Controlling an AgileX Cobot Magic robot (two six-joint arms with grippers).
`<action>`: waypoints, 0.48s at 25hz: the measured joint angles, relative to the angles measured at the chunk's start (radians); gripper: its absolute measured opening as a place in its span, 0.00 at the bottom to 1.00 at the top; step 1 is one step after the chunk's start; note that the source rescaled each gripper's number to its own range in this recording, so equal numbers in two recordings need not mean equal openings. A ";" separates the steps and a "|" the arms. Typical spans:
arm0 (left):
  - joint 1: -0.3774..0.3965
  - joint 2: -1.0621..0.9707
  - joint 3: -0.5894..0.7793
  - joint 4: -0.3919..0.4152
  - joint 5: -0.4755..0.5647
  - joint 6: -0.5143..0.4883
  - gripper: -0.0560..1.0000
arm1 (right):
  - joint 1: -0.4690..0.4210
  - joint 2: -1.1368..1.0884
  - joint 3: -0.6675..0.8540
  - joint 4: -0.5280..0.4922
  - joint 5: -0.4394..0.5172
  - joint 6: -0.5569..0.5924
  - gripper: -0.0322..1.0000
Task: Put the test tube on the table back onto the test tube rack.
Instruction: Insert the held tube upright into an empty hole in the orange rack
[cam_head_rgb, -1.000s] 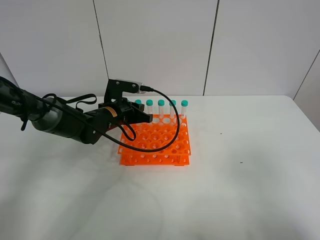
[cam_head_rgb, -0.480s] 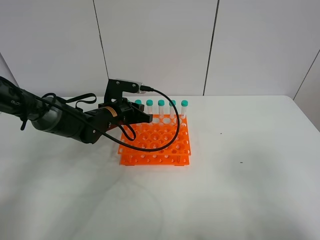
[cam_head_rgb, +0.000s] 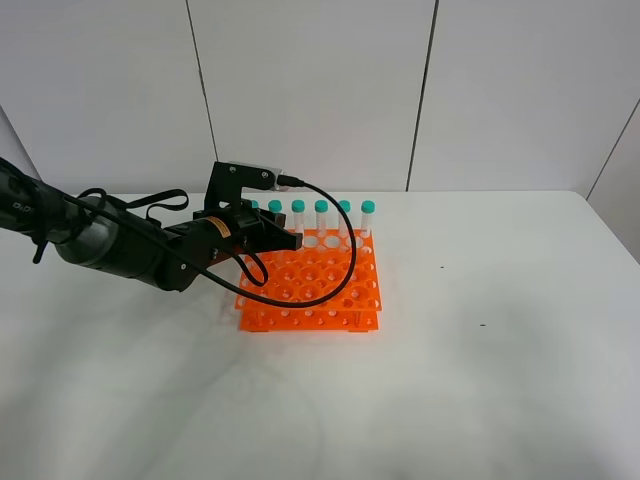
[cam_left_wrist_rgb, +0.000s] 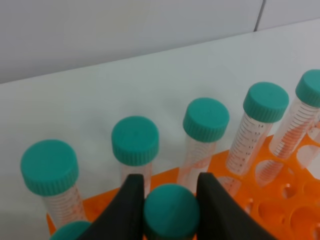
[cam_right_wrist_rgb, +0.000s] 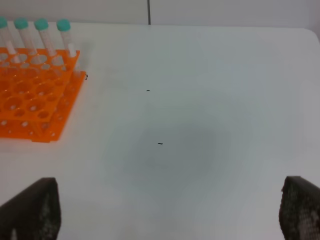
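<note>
The orange test tube rack (cam_head_rgb: 312, 292) stands on the white table (cam_head_rgb: 480, 380). Several teal-capped test tubes (cam_head_rgb: 321, 215) stand upright in its back row. My left gripper (cam_head_rgb: 283, 240) hovers over the rack's back left part. In the left wrist view my left gripper (cam_left_wrist_rgb: 171, 199) has its black fingers (cam_left_wrist_rgb: 131, 207) against both sides of the teal cap of a test tube (cam_left_wrist_rgb: 171, 217), which is upright just in front of the back-row tubes (cam_left_wrist_rgb: 206, 120). My right gripper (cam_right_wrist_rgb: 165, 212) is open and empty over bare table, right of the rack (cam_right_wrist_rgb: 30, 105).
A black cable (cam_head_rgb: 345, 265) loops from the left wrist over the rack. Another teal cap (cam_left_wrist_rgb: 70, 231) shows at the edge of the left wrist view. Two small dark specks (cam_head_rgb: 482, 324) mark the table right of the rack.
My left arm has shifted slightly to the left over the rack. One more teal cap now shows at the left end of the back row.
</note>
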 joint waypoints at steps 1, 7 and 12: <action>0.000 0.000 0.000 0.000 0.000 0.000 0.05 | 0.000 0.000 0.000 0.000 0.000 0.000 0.94; 0.000 0.000 0.000 0.000 -0.001 0.000 0.05 | 0.000 0.000 0.000 0.000 0.000 0.000 0.94; 0.000 0.000 0.000 0.000 -0.001 0.000 0.05 | 0.000 0.000 0.000 0.000 0.000 0.000 0.94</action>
